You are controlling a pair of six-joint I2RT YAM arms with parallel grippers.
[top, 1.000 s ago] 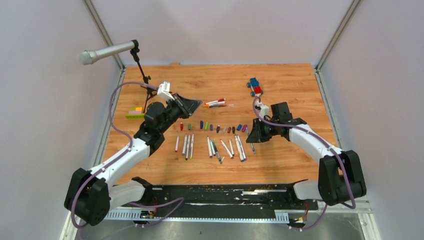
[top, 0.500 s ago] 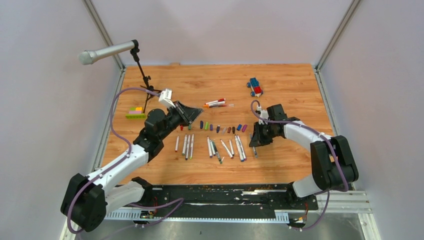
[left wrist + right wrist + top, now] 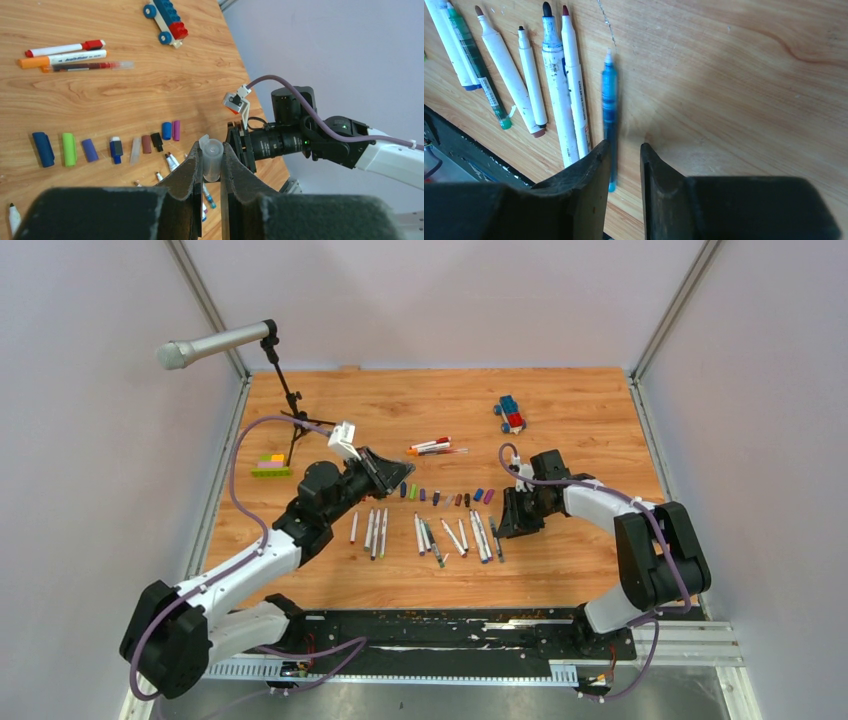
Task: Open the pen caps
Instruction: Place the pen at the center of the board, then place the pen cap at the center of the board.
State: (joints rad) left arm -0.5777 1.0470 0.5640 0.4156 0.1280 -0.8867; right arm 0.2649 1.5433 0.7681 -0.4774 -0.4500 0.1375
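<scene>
- Clamped in left gripper point(image 3: 211, 150): 1 clear pen cap point(image 3: 212, 169), upright.
- Right gripper point(image 3: 624, 152) jaws narrowly apart, gripping nothing; blue pen point(image 3: 609, 100) lying on the table alongside 1 finger.
- Loose pen caps point(image 3: 90, 149) rowed beyond uncapped pens point(image 3: 555, 75).

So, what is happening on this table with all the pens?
Two robot arms are uncapping pens. The left gripper is shut on a clear cap, held above the table. The right gripper is open, close to a blue pen that lies at the end of the row of uncapped pens. A row of loose caps lies beyond them.
</scene>
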